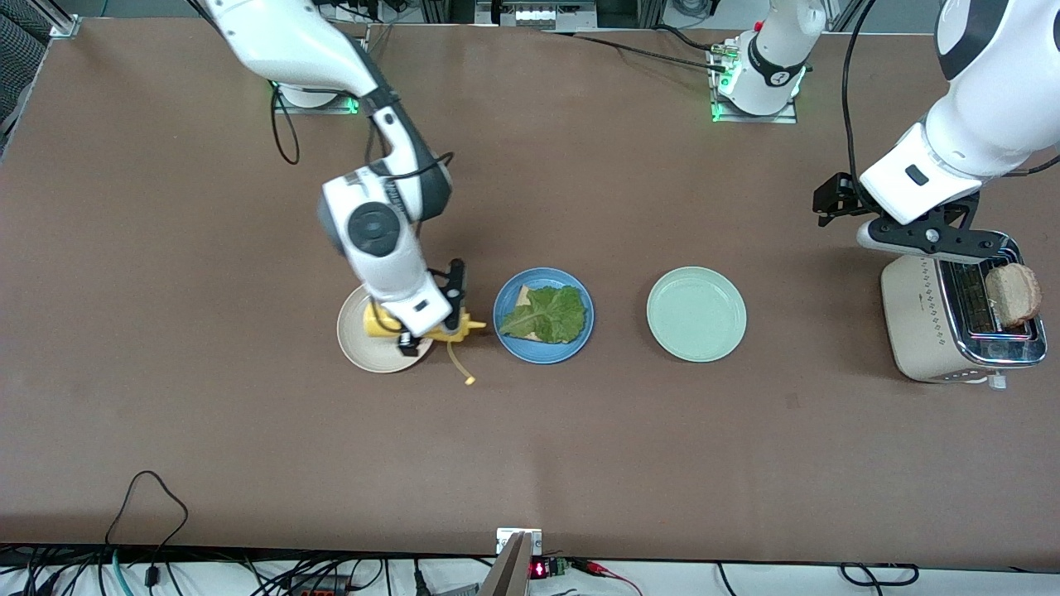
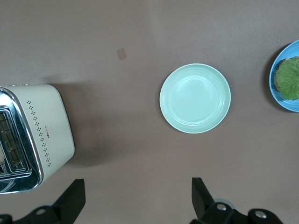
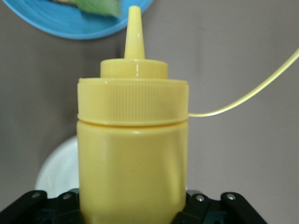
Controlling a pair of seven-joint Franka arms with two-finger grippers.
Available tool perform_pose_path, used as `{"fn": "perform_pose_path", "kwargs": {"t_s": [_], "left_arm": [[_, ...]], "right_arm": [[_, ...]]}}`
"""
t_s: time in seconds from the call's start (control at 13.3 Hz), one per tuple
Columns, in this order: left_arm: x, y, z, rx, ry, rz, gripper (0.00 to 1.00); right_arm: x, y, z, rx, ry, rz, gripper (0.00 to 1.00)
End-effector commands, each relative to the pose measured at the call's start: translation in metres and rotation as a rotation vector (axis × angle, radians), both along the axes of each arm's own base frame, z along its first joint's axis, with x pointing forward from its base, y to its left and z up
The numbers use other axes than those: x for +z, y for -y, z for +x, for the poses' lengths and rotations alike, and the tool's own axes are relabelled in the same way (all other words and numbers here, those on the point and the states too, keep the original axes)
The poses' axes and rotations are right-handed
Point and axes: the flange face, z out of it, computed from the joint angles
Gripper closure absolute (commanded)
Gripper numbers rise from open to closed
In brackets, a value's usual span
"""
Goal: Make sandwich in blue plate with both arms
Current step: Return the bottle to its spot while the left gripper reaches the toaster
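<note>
**A:** Brown tabletop (image 1: pixel 530 430) is spread across the whole front view, with the arm bases ranged along its top edge. What is placed where, and why?

**B:** At the middle the blue plate (image 1: pixel 543 314) is set, with one toast slice (image 1: pixel 523 300) under a lettuce leaf (image 1: pixel 548 314), so the sandwich is judged half built. Beside it, toward the right arm's end, a beige plate (image 1: pixel 364 348) is seen, over which the right gripper (image 1: pixel 431 324) is clamped on a yellow sauce bottle (image 1: pixel 451 329), laid nearly level with its nozzle pointed at the blue plate, presumably for sauce. A mint-green plate (image 1: pixel 696 314) lies bare toward the left arm's end, and past it a toaster (image 1: pixel 956 319) holds a second bread slice (image 1: pixel 1012 294), over which the left gripper (image 1: pixel 936 236) is hung.

**A:** And what is hidden there?

**B:** The bottle's body is largely covered by the right wrist, but the left fingers can be made out.

**A:** What is added by the left wrist view?

**B:** The left fingers (image 2: pixel 72 200) are shown spread wide and empty. The toaster (image 2: pixel 35 135) is cut at the edge; the blue plate (image 2: pixel 275 91) is shown only as a sliver.

**A:** And the right wrist view?

**B:** The bottle (image 3: pixel 133 149) fills it, gripped low between the jaws. A yellow tether (image 3: pixel 247 100) is trailed from the cap. Only a rim of the blue plate (image 3: pixel 79 23) is visible, and the beige plate (image 3: pixel 58 168) is mostly blocked.
</note>
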Motion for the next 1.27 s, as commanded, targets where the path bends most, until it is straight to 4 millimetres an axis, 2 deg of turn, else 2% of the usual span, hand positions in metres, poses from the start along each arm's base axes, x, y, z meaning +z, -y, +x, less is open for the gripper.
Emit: {"fn": "perform_pose_path", "kwargs": {"t_s": [0.0, 0.22, 0.37, 0.52, 0.67, 0.82, 0.97, 1.05, 1.12, 1.2], "left_arm": [[0.008, 0.0, -0.004, 0.008, -0.004, -0.007, 0.0], [0.009, 0.0, -0.005, 0.01, -0.006, -0.007, 0.0], [0.009, 0.0, -0.005, 0.01, -0.006, -0.007, 0.0], [0.008, -0.001, -0.005, 0.01, -0.012, -0.006, 0.0], [0.007, -0.006, -0.006, 0.011, -0.025, 0.001, 0.0], [0.0, -0.027, -0.002, 0.046, -0.043, 0.007, 0.0], [-0.012, -0.062, 0.005, 0.102, -0.072, 0.015, 0.0], [-0.021, -0.078, 0.008, 0.129, -0.089, 0.013, 0.0], [-0.032, -0.105, 0.013, 0.173, -0.108, 0.012, 0.0], [-0.047, -0.129, 0.017, 0.205, -0.133, 0.022, 0.0]], "right_arm": [[0.054, 0.078, 0.018, 0.045, -0.059, 0.126, 1.0], [0.082, 0.176, 0.031, 0.107, -0.114, 0.272, 1.0], [0.097, 0.243, 0.029, 0.163, -0.13, 0.35, 1.0], [0.103, 0.307, 0.022, 0.225, -0.133, 0.453, 1.0], [0.097, 0.37, 0.011, 0.281, -0.114, 0.575, 1.0], [0.075, 0.427, -0.002, 0.319, -0.081, 0.706, 1.0], [0.04, 0.475, -0.019, 0.32, -0.056, 0.852, 1.0], [0.02, 0.491, -0.026, 0.317, -0.034, 0.929, 1.0], [-0.006, 0.508, -0.034, 0.311, -0.02, 1.018, 1.0], [-0.026, 0.515, -0.04, 0.304, -0.01, 1.075, 1.0]]}}
